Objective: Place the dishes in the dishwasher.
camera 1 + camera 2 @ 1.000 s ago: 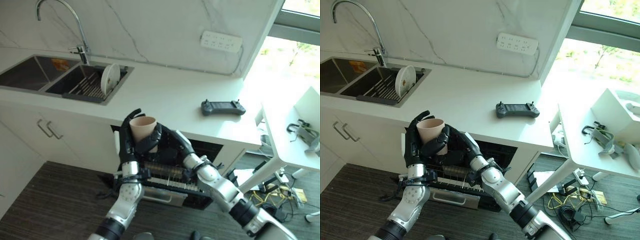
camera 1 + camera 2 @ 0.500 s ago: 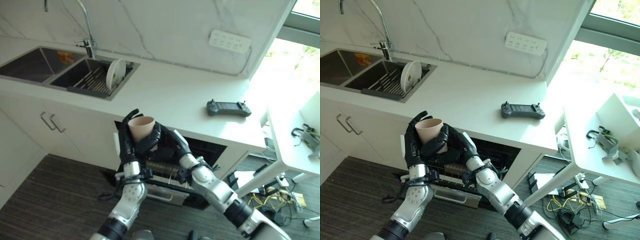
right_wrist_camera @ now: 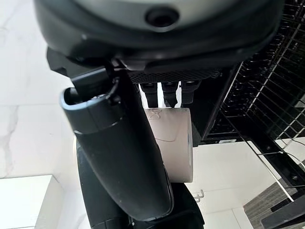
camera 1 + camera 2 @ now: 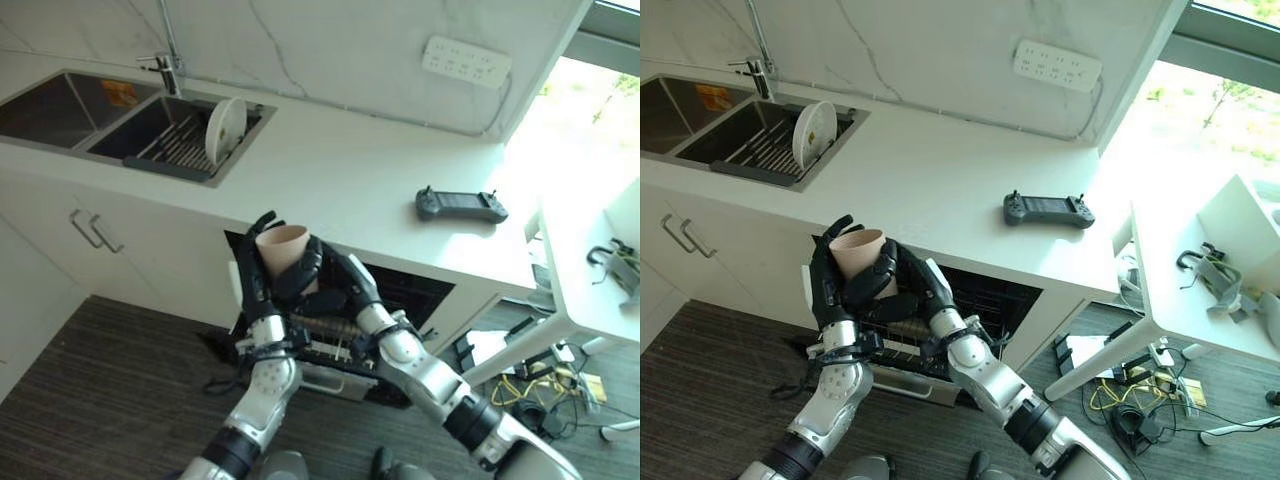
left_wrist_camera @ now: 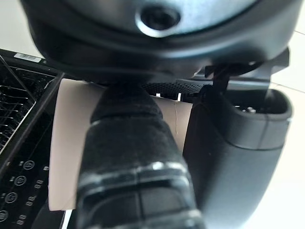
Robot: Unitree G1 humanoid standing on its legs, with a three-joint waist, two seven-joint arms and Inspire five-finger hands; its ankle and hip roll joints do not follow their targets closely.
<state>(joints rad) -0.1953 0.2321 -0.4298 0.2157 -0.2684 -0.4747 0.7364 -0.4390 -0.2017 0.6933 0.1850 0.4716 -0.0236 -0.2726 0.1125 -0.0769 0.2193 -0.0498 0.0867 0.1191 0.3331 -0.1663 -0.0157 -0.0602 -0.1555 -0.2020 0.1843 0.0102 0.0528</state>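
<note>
Above dishwasher rack (image 4: 330, 350): left hand's fingers wrap beige cup (image 4: 284, 245), right hand still open beside it; cup base hidden by right hand (image 4: 325, 285), left hand (image 4: 250, 285).

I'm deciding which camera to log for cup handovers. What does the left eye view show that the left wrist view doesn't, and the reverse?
Left eye view alone: the white plate standing in the steel sink rack, the dark handheld controller on the white counter, and the right hand. Left wrist view alone: the dishwasher's button panel, close up. Both: the beige paper cup gripped by the left hand.
</note>
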